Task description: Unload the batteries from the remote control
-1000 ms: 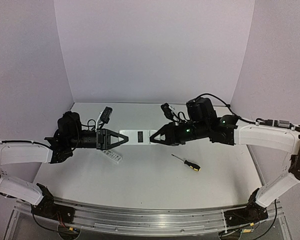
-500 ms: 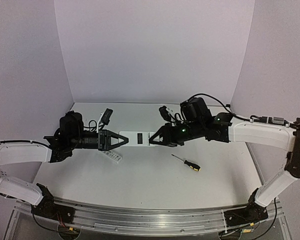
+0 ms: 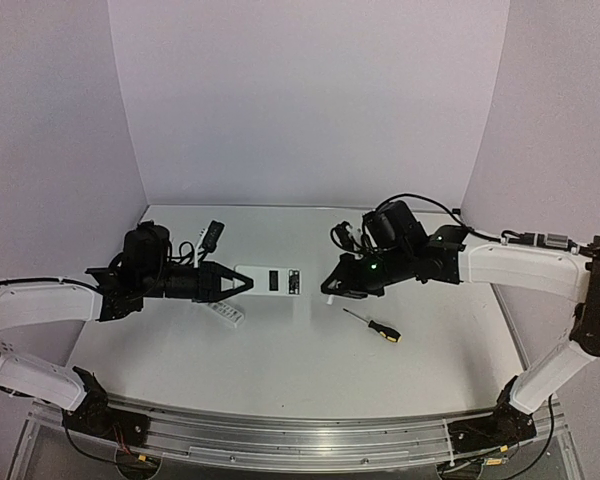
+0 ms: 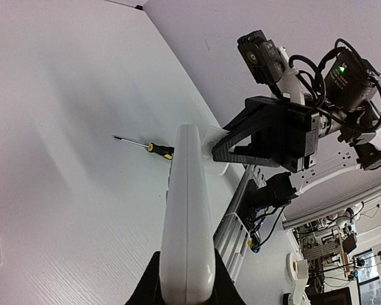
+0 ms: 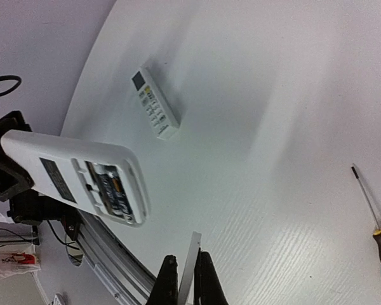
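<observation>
The left gripper point(image 3: 242, 283) is clamped on one end of the remote point(image 3: 272, 281), holding it level above the table point(image 3: 280, 360) with the dark-labelled white back up. At the free end the compartment lies open, and the batteries point(image 5: 112, 189) sit side by side in the recess. Just off that end, the right gripper point(image 5: 187, 279) is pinched tight on the thin white cover point(image 5: 192, 254), clear of the remote.

The remote looks like a light, stiff, smooth plastic shell, so that grip across its broad faces should do, though it could swivel if pushed hard at the far end. The batteries look small, round and slick, probably wedged between their contacts. I'd say the place to take one is at an end, levering it up out of the recess, and the cover is already off. A freed cell would likely roll.

A screwdriver point(image 3: 372, 326) lies near the right arm, and a second remote point(image 5: 156, 105) lies under the left.
</observation>
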You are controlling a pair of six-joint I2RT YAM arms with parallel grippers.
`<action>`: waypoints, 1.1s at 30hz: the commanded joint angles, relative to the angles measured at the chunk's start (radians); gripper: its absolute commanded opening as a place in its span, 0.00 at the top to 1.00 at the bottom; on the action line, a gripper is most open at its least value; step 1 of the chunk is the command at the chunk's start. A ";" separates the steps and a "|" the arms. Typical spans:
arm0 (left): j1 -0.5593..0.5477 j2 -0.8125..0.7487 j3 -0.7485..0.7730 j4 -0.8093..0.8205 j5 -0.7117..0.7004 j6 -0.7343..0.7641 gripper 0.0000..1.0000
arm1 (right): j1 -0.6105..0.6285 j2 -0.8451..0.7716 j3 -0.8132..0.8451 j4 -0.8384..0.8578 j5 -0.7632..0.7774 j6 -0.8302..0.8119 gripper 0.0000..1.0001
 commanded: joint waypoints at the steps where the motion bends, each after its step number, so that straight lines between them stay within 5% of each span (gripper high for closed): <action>1: 0.000 -0.022 0.020 0.027 0.005 0.025 1.00 | -0.005 -0.041 -0.009 -0.052 0.034 -0.022 1.00; 8: 0.000 0.071 0.022 0.068 0.028 -0.005 1.00 | -0.035 -0.095 -0.059 -0.051 0.005 -0.021 1.00; 19: 0.000 0.417 0.155 0.126 0.285 -0.011 1.00 | -0.381 -0.172 -0.303 -0.030 -0.261 -0.005 1.00; 33: 0.002 0.733 0.374 -0.008 0.390 0.014 1.00 | -0.584 0.020 -0.415 0.241 -0.382 0.044 1.00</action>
